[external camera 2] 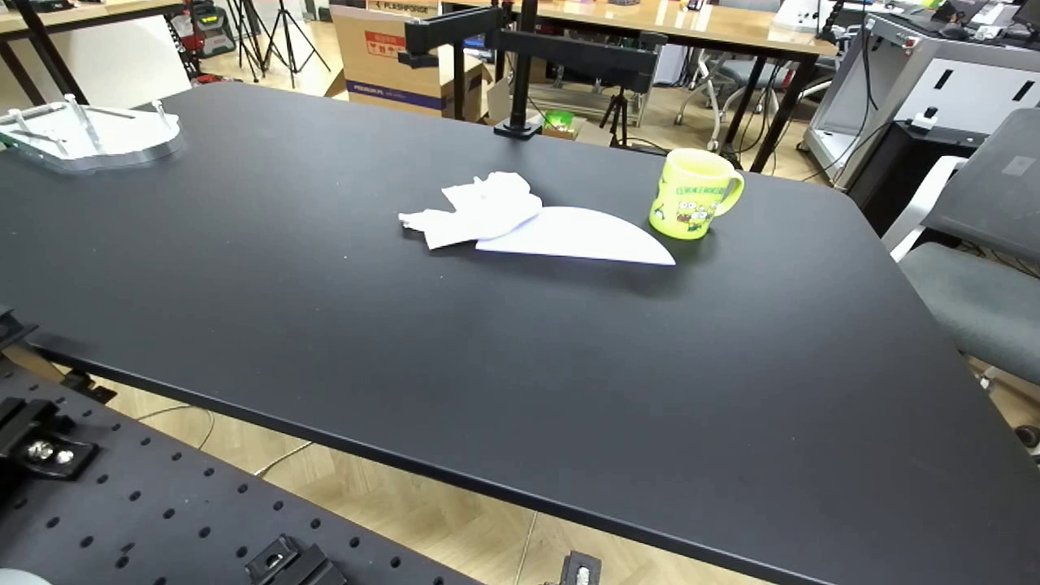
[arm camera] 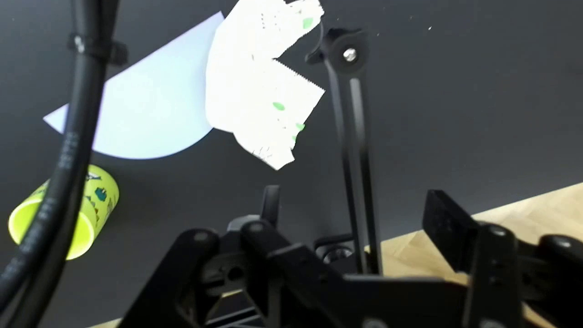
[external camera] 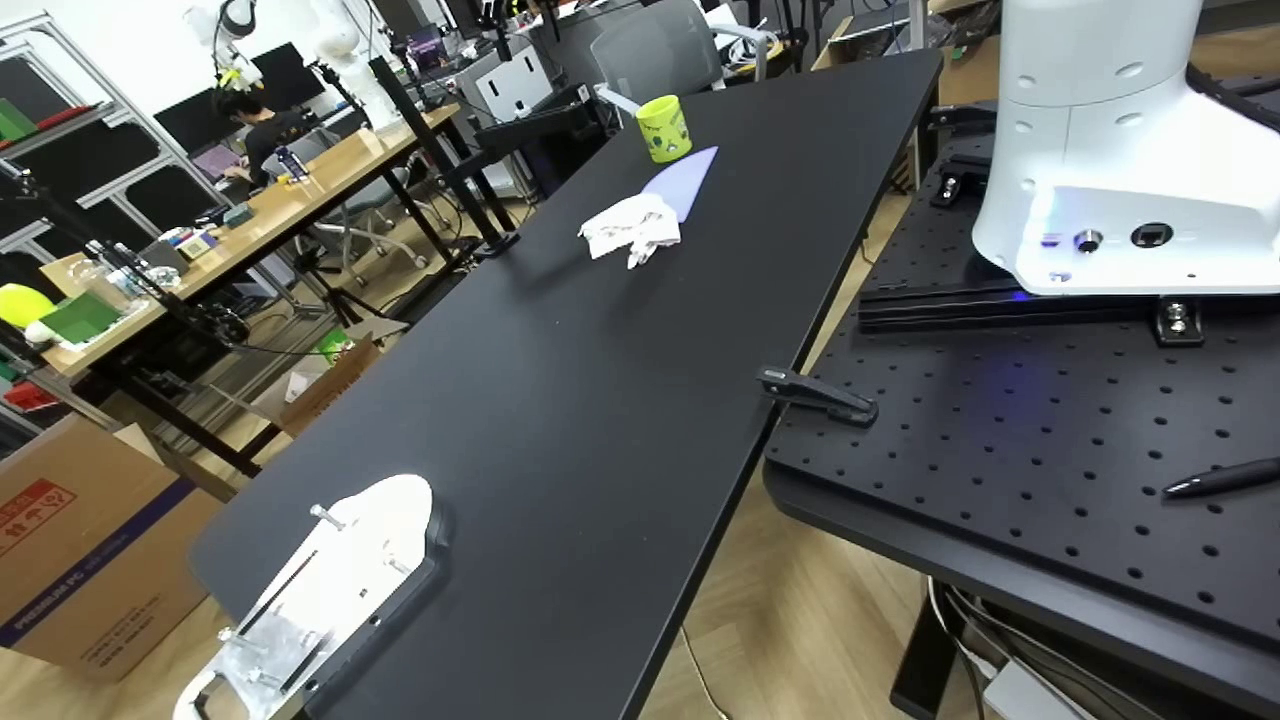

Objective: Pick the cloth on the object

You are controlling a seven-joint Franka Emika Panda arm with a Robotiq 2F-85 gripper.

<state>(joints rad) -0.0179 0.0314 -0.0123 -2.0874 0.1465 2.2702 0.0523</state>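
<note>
A crumpled white cloth point(external camera: 632, 229) with small green marks lies on the black table in both exterior views point(external camera 2: 486, 211) and in the wrist view point(arm camera: 259, 77). It covers one end of a flat pale lavender piece point(external camera: 685, 183) with a curved edge, also in an exterior view point(external camera 2: 581, 233) and in the wrist view point(arm camera: 155, 105). My gripper point(arm camera: 357, 216) shows only in the wrist view. Its two fingers are wide apart with nothing between them. The cloth lies away from the fingertips, toward the top of that view. The gripper is out of both exterior views.
A yellow-green mug point(external camera: 664, 129) stands near the lavender piece, also in an exterior view point(external camera 2: 693, 195) and in the wrist view point(arm camera: 98, 205). A white plate with upright posts point(external camera: 340, 570) lies at the table's end. A black post point(external camera 2: 520, 73) rises at the table edge point(external camera 2: 520, 130).
</note>
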